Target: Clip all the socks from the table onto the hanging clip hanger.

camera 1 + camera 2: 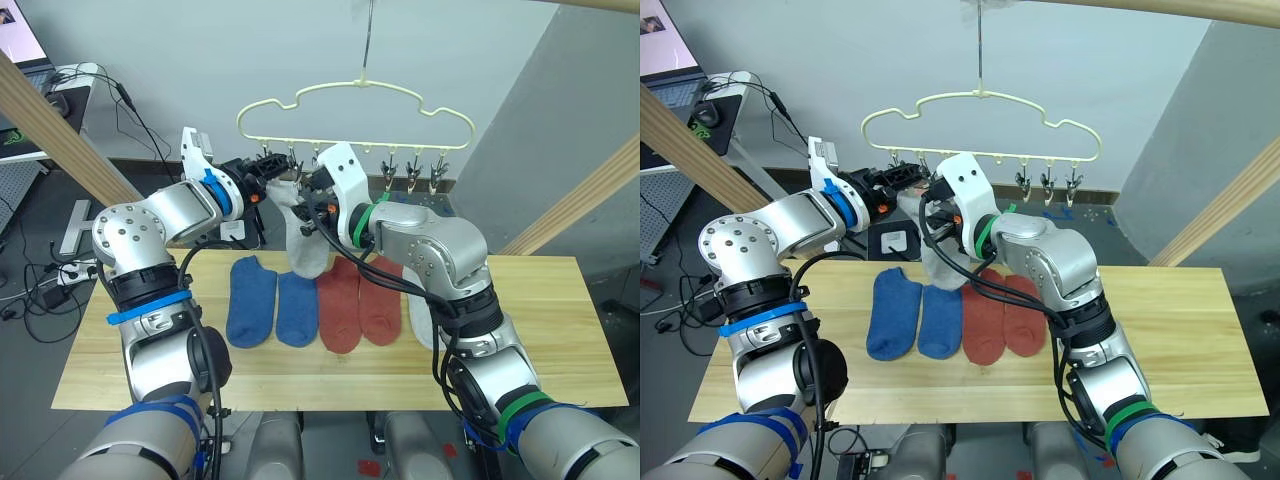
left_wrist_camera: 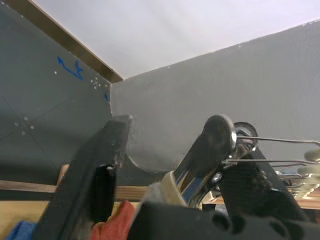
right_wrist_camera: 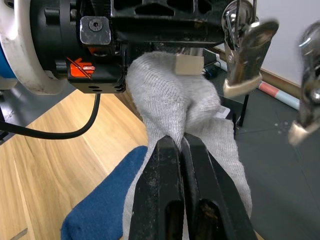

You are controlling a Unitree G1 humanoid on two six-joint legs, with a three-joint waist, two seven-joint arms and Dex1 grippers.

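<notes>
Grey sock [image 1: 305, 240] dangles under the clip hanger [image 1: 355, 110], pinched tight in the right claw [image 3: 181, 145]; left claw [image 1: 272, 165] opens around a clip [image 2: 212, 155].

Clip hanger [image 1: 355, 103]: pale yellow wire, wavy cloud outline, hung by a metal hook, level, silver clips along its lower bar; one light grey sock [image 1: 305, 237] hangs limp under the left end clips, top bunched, toe down above the table [image 1: 540, 330]; two blue socks [image 1: 258, 298] side by side, flat, toes toward the near edge; two brick red socks [image 1: 358, 302] just right of them, touching; second grey sock [image 1: 424, 322] beside the reds, partly hidden.
</notes>
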